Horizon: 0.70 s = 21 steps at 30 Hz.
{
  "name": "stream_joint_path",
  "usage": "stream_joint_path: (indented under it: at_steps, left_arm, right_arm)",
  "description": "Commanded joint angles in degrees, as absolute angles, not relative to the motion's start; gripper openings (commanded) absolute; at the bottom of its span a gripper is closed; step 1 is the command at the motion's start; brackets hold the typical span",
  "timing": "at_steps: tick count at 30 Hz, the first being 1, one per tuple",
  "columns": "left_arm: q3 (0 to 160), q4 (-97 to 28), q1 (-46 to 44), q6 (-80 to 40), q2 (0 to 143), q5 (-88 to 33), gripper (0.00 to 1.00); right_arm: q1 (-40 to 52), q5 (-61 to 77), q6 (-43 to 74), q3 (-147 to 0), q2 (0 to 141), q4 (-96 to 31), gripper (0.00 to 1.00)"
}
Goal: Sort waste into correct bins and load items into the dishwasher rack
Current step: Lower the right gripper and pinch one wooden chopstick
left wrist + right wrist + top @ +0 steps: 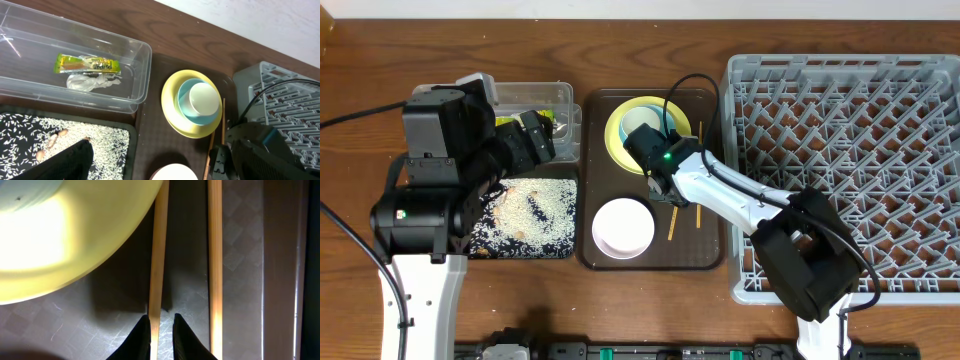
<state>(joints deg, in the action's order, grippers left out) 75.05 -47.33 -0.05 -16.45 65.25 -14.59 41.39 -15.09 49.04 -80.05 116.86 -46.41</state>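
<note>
**Right tool (667, 195) at a chopstick (672, 226)**

It hung low over the brown serving tray (588, 255), just beside the yellow plate (613, 135), with a white bowl (623, 227) nearer the robot. A second chopstick (699, 214) lay close by. The left arm (425, 190) hung over the clear tub (555, 95) and the black tray (520, 254) scattered with rice (535, 205).

Tub (135, 55) at back left holds wrapper (87, 64) and napkin (92, 81); shallow tray (555, 248) lies before it; serving tray (705, 250) in the middle carries plate (172, 111) with bowl (184, 97) and cup (204, 99) nested, second bowl (623, 227) in front, chopsticks (699, 215) alongside; rack (840, 120) at right.
</note>
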Motion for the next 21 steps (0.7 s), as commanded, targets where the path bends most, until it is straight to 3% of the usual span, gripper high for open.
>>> stream_joint_path:
  at_steps: [1, 9, 13, 21]
  left_arm:
    - [75.5, -47.3, 0.2, -15.9, 65.6, -13.8, 0.91]
    - [75.5, -47.3, 0.2, -15.9, 65.6, -13.8, 0.91]
    - [75.5, -47.3, 0.2, -15.9, 65.6, -13.8, 0.91]
    - [75.5, -47.3, 0.2, -15.9, 65.6, -13.8, 0.91]
  right_arm:
    - [41.3, -16.5, 49.9, -78.6, 117.5, -45.6, 0.16]
    - [41.3, -15.9, 50.0, -74.1, 117.5, -41.1, 0.17]
    - [41.3, -14.6, 49.9, -73.8, 117.5, -40.8, 0.01]
    - [40.4, -15.2, 47.4, -75.0, 115.3, -42.0, 0.01]
